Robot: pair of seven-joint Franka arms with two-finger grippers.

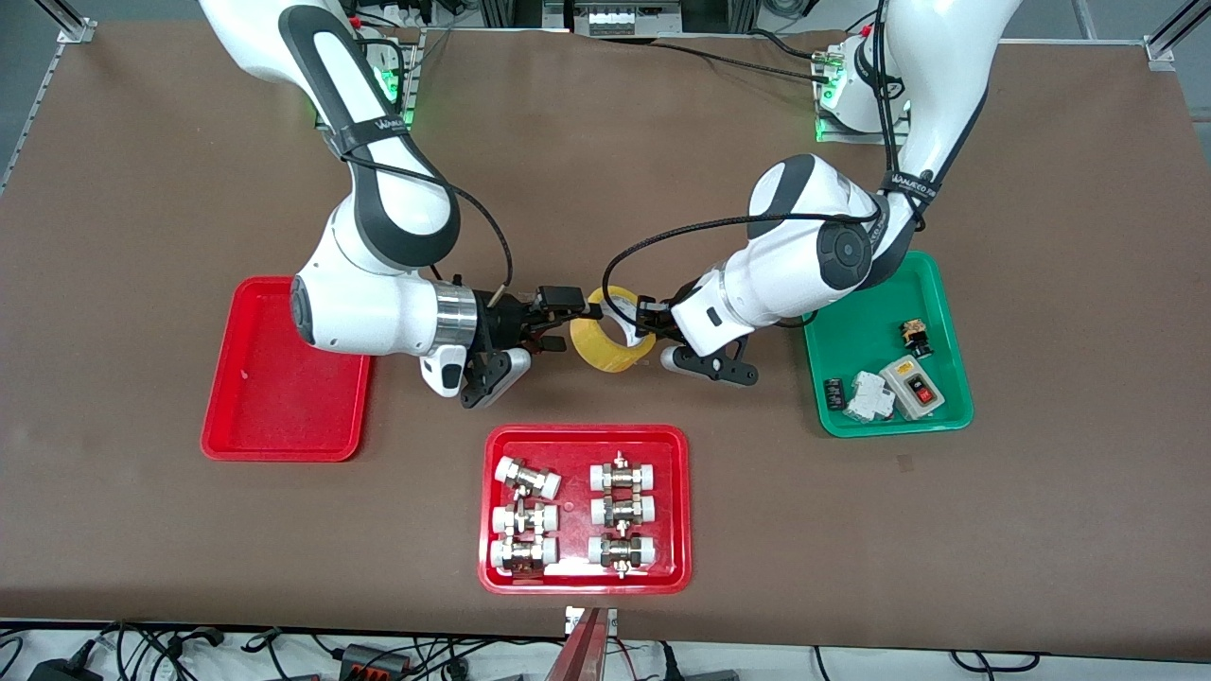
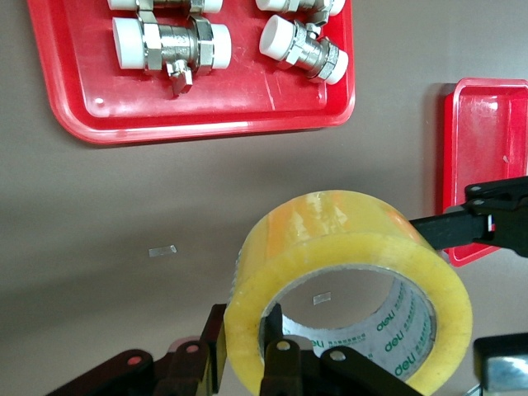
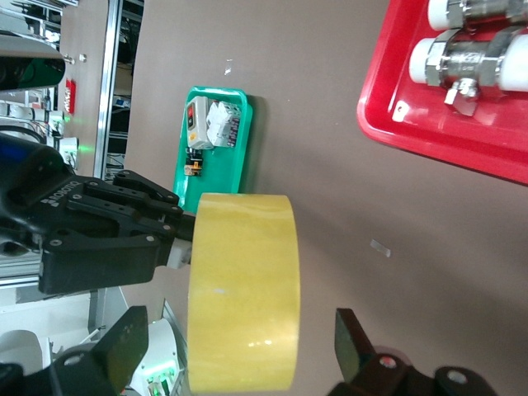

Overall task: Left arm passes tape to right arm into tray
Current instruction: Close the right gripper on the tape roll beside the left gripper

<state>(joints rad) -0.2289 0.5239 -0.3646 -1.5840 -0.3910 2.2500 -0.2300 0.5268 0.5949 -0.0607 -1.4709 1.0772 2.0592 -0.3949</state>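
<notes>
Fittings tray (image 1: 492, 530) sits untouched; above the table, left gripper (image 1: 636, 319) clamps tape (image 1: 610, 345) while right gripper (image 1: 558, 317) straddles it, fingers apart. Handover underway: right must close next.

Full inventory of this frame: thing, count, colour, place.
Roll of translucent packing tape: 1, yellow, in the air over mid-table, held by left end effector.
Plain rectangular plastic tray: 1, red, toward the right arm's end.
Squarer tray: 1, red, nearest the front camera, holding six white-capped metal fittings.
Green tray: 1, toward the left arm's end, holding switch parts.
Left end effector: shut on the tape.
Right end effector: open, fingers either side of the tape.
</notes>
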